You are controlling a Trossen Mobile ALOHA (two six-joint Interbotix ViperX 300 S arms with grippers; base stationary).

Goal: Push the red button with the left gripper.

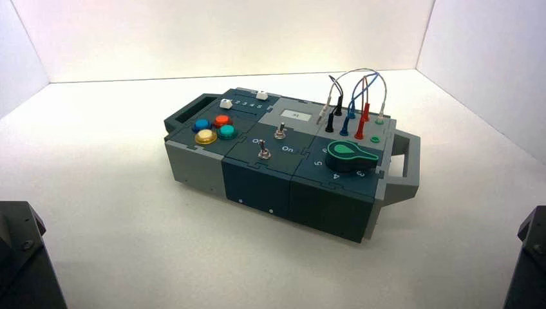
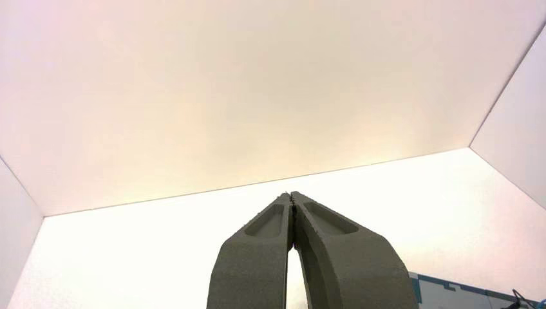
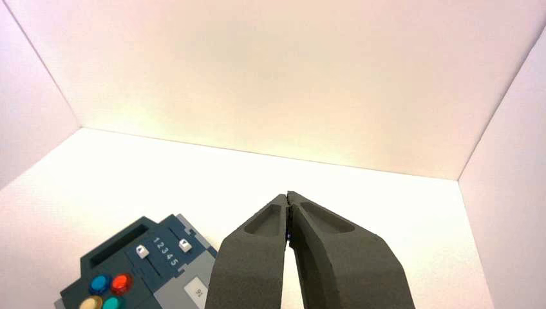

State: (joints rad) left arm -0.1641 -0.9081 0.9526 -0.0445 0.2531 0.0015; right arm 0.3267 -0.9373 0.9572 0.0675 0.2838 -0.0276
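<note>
The red button (image 1: 222,120) is a small orange-red dome on the box's left end, in a cluster with the blue (image 1: 201,124), yellow (image 1: 206,136) and teal (image 1: 226,132) buttons. It also shows in the right wrist view (image 3: 120,282). My left gripper (image 2: 291,194) is shut and empty, its tips meeting in a point over the white table, well away from the box. The button is out of the left wrist view; only a corner of the box (image 2: 451,293) shows there. My right gripper (image 3: 287,194) is shut and empty, held back from the box.
The box (image 1: 257,183) stands turned on the white table, with two toggle switches (image 1: 263,153), a green knob (image 1: 348,154), plugged wires (image 1: 360,122), two white sliders (image 1: 226,103) and end handles. Dark arm bases (image 1: 19,257) sit at both near corners. White walls enclose the table.
</note>
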